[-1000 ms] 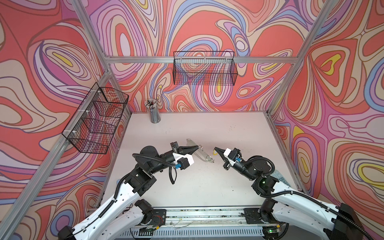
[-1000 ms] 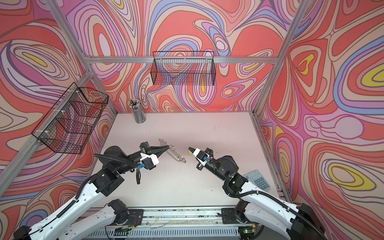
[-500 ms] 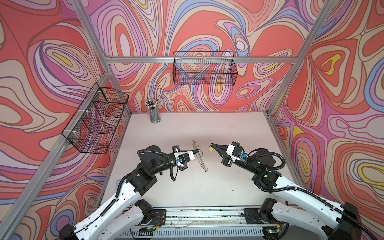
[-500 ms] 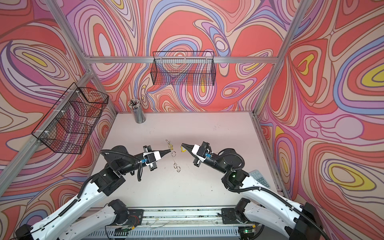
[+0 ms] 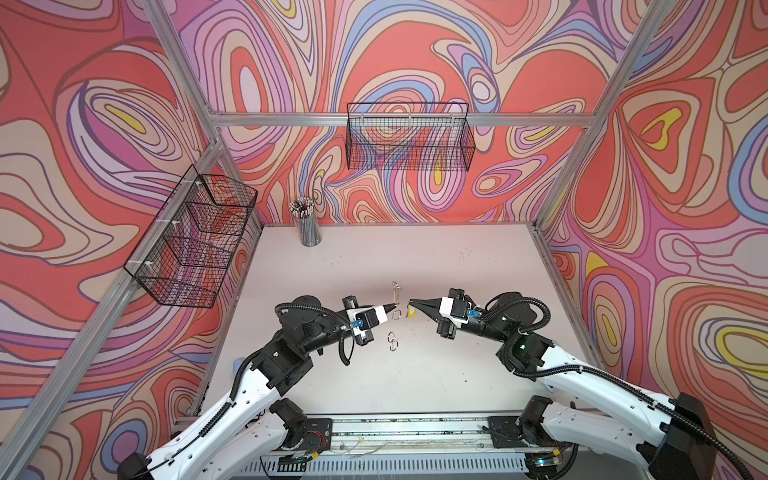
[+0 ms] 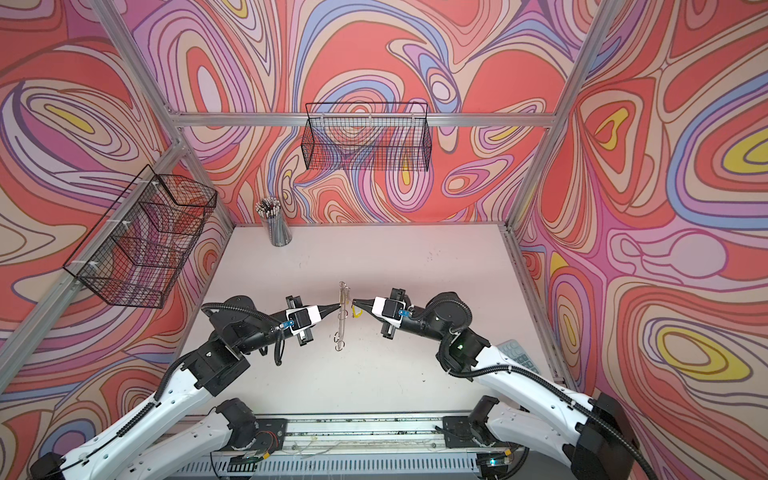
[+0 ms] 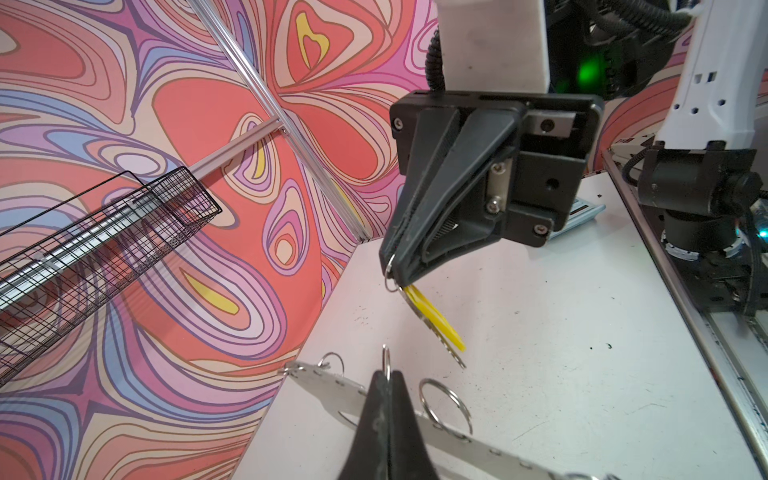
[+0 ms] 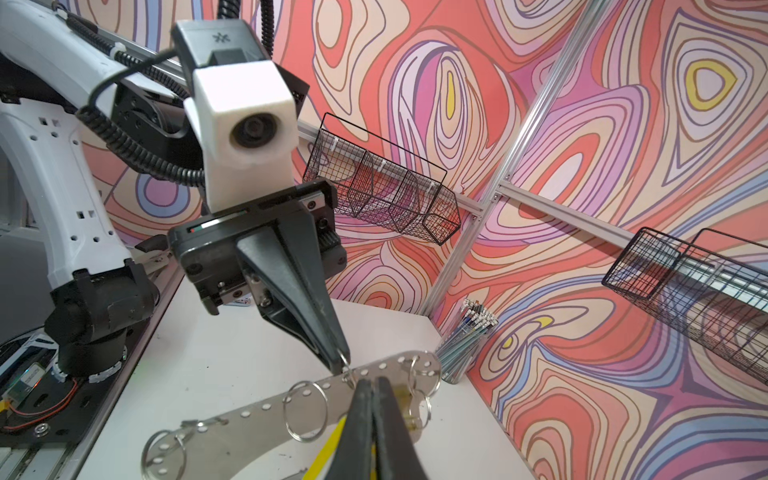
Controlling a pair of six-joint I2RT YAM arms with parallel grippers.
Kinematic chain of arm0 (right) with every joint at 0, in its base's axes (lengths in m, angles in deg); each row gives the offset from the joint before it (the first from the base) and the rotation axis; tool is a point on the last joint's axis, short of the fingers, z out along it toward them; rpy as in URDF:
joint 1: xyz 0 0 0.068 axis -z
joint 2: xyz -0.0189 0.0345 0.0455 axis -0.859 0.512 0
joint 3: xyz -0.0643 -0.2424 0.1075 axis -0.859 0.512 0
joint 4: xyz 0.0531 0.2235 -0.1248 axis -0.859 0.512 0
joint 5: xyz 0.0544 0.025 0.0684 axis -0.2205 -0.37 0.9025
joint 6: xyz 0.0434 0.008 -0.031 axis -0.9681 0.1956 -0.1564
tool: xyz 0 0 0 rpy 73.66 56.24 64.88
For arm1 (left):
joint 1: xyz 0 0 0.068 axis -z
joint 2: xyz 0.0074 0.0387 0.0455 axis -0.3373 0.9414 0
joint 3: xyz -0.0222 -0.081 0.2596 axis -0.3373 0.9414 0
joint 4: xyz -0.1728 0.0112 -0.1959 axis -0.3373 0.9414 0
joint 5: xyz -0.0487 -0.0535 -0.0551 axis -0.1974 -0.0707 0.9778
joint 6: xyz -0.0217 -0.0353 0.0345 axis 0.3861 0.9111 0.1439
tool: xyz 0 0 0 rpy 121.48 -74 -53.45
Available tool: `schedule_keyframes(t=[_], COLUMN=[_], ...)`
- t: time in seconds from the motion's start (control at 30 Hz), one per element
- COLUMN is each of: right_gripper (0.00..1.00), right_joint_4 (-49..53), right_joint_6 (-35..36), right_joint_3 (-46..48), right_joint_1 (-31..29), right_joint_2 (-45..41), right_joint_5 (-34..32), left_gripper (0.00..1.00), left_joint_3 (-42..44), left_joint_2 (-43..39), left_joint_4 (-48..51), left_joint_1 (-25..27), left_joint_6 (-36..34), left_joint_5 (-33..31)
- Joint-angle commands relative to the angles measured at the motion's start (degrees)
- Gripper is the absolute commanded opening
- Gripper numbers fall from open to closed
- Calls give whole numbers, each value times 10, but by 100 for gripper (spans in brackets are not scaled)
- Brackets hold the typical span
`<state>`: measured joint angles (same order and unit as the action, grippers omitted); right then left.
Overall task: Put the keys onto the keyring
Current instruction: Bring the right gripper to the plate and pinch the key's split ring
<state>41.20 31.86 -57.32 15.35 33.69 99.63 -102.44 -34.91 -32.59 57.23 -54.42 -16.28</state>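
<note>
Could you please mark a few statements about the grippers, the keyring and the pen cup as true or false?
1. The left gripper is shut on a wire ring of the keyring. True.
2. The right gripper is open and empty. False: it is shut on the small ring of a yellow-tagged key.
3. The keyring lies flat on the table. False: it is held up on edge.
4. A pen cup stands at the table's back left corner. True.

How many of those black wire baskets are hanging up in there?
2: the left-wall basket and the back-wall basket. Both show fully; none seems hidden.
</note>
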Motion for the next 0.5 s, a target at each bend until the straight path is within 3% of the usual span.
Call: schedule_keyframes(t=[0.0, 0.47], right_gripper=[0, 0], right_joint_4=[29, 20], right_joint_6=[29, 38], right_joint_3=[-12, -21], right_joint_1=[-1, -3], right_joint_2=[-2, 20], right_joint_5=[17, 31], left_gripper=[0, 0], left_joint_3=[2, -2], left_joint_2=[-3, 3], left_joint_4=[-13, -8], left_joint_1=[3, 3], left_joint_6=[8, 12], left_joint_5=[9, 27])
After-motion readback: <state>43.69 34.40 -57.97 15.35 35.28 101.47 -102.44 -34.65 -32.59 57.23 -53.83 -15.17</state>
